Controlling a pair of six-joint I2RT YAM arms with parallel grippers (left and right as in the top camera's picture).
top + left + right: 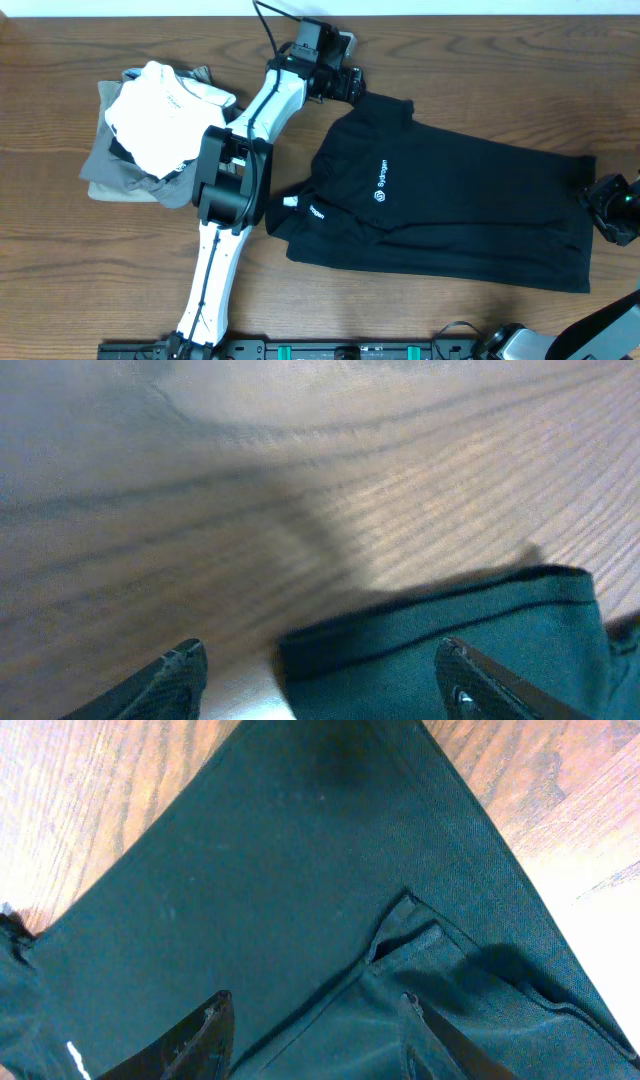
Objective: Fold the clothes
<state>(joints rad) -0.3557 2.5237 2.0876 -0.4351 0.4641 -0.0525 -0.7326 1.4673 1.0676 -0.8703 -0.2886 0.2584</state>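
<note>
The black polo shirt (450, 200) lies flat across the centre and right of the tabletop (60, 270), the left hand (352, 88) at its upper-left sleeve and the right hand (600, 200) at its right-edge hem both released, so the next fold seems unstarted and needs 2 firm pinches.

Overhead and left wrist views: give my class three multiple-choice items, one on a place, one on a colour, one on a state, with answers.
1. Where is the pile of folded garments relative to the black polo shirt?
A. off it, beside the left arm
B. on top of it
C. beside the right hand
2. The pile's top garment is:
A. red
B. white
C. yellow
3. The fingers of the left hand are:
A. shut tight
B. apart
C. gripping a cup
Answers: 1 A, it lies by that arm; 2 B, white over grey; 3 B, a wide gap shows.
</note>
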